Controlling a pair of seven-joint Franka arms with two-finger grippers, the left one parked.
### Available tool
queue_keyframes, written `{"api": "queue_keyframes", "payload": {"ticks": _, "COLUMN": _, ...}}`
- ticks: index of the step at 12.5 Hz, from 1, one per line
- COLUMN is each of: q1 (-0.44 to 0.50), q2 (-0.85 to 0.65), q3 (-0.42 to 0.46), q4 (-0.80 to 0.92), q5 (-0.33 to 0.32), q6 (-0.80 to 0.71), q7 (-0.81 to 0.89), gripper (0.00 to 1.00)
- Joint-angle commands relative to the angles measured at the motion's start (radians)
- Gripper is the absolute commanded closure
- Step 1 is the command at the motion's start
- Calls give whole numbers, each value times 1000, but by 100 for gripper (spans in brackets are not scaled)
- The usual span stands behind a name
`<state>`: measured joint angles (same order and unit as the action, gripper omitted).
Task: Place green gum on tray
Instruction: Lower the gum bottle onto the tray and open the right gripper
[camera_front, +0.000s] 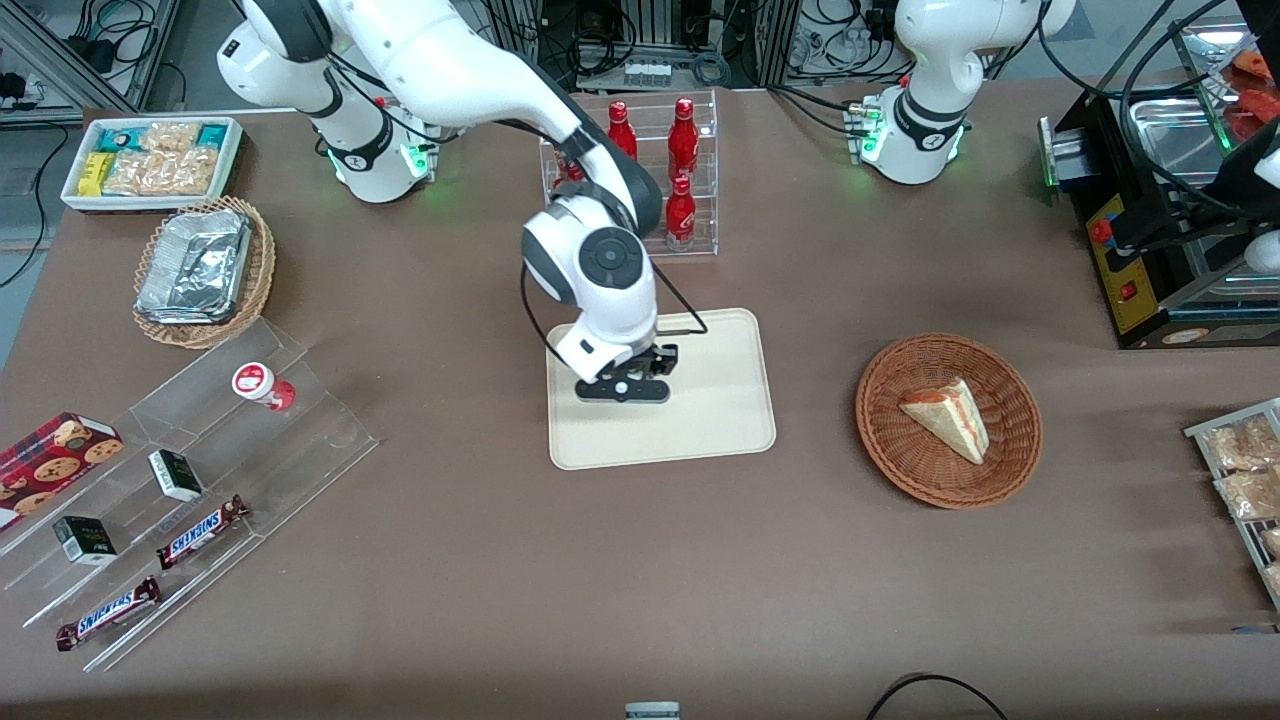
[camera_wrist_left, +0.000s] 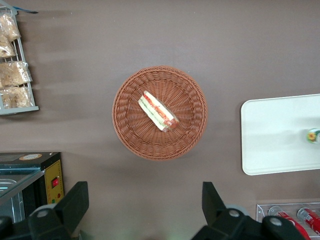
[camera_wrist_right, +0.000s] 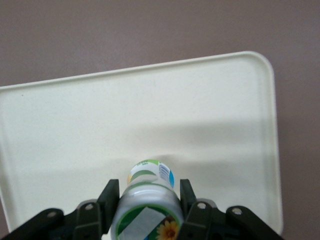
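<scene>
Gripper low over tray, jaws clenched on upright green gum, poised for set-down.

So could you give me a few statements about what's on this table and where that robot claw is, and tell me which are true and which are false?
1. The gripper is over the tray. True.
2. The green gum sits between the gripper's fingers. True.
3. The green gum lies in the round wicker basket. False: that basket holds a wedge sandwich.
4. The red-lidded bottle stands on the tray. False: it is on the clear stepped shelf, toward the working arm's end of the table.
5. The red drink bottles stand in a clear rack. True.
</scene>
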<state>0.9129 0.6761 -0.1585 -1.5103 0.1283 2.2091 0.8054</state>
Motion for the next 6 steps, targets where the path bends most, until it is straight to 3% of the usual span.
{"api": "queue_keyframes", "payload": {"ticks": 1, "q1": -6, "q2": 63, "q3": 23, "q4": 61, "q5": 24, "q6": 27, "q7": 35, "gripper": 100}}
{"api": "queue_keyframes", "payload": {"ticks": 5, "q1": 6, "q2": 103, "q3": 25, "q4": 64, "q5": 24, "q6": 32, "q7": 38, "gripper": 100}}
{"api": "queue_keyframes", "payload": {"ticks": 6, "q1": 6, "q2": 102, "q3": 25, "q4": 62, "q5": 25, "q6": 30, "q7": 35, "gripper": 72}}
